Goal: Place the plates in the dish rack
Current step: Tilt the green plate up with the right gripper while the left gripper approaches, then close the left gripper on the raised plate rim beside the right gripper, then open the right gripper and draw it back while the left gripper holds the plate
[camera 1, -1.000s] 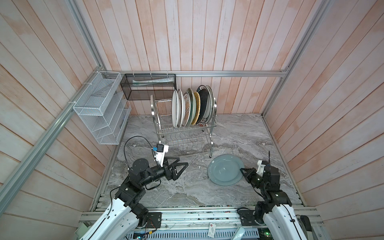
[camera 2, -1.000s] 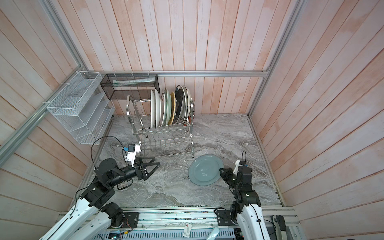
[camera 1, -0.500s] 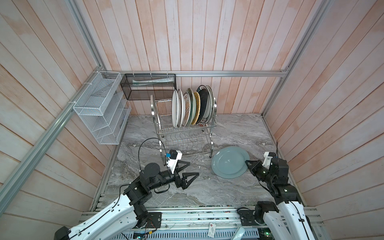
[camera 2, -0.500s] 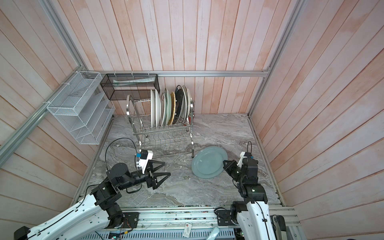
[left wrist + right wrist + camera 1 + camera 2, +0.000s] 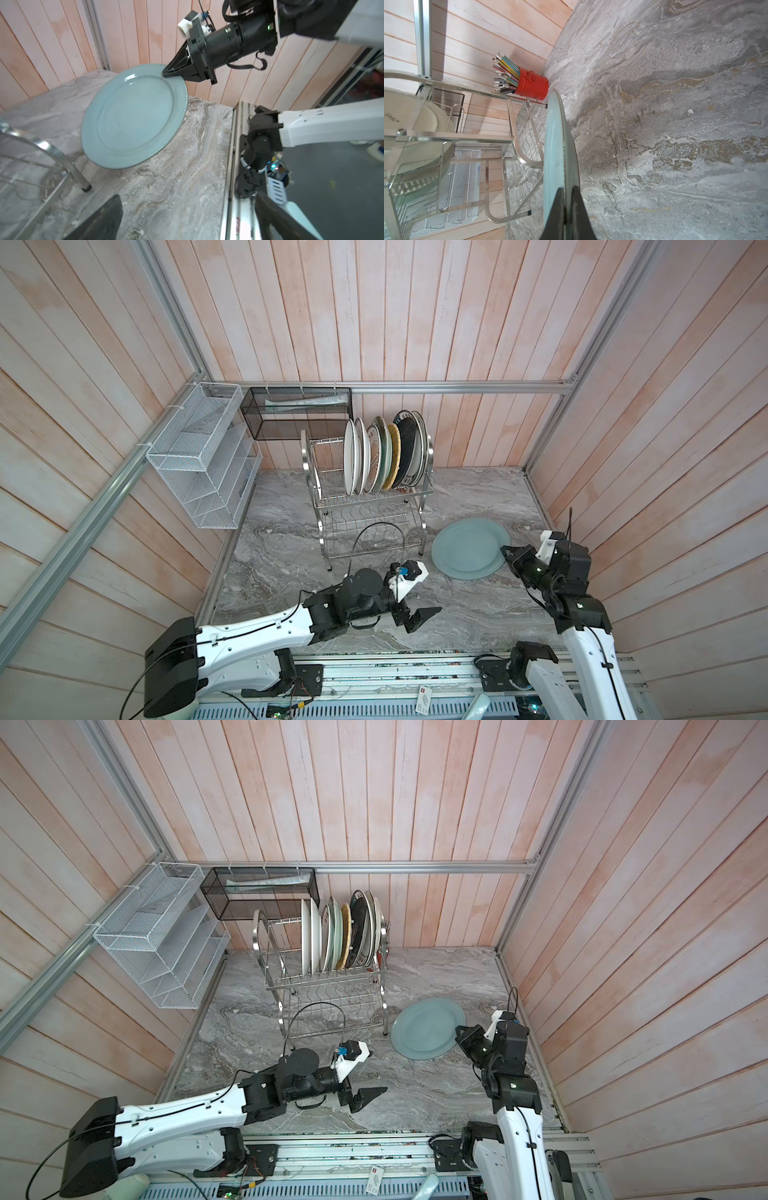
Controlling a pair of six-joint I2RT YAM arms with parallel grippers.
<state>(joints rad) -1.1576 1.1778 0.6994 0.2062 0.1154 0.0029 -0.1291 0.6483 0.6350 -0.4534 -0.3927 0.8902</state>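
Note:
A grey-blue plate hangs tilted over the marble table, right of the dish rack. My right gripper is shut on the plate's right rim, one finger on each face. In the left wrist view the plate slopes down away from the right gripper; whether its low edge touches the table I cannot tell. My left gripper is open and empty, low near the table's front, short of the plate. Several plates stand upright in the rack's upper tier.
A red cup of pencils stands behind the rack by the back wall. A white mesh organiser hangs on the left wall and a black mesh basket on the back rail. Wooden walls close three sides; a metal rail runs along the front.
The right gripper has carried the grey-blue plate back and to the right and tipped it up by its rim. The left arm has reached rightward along the front, gripper still open.

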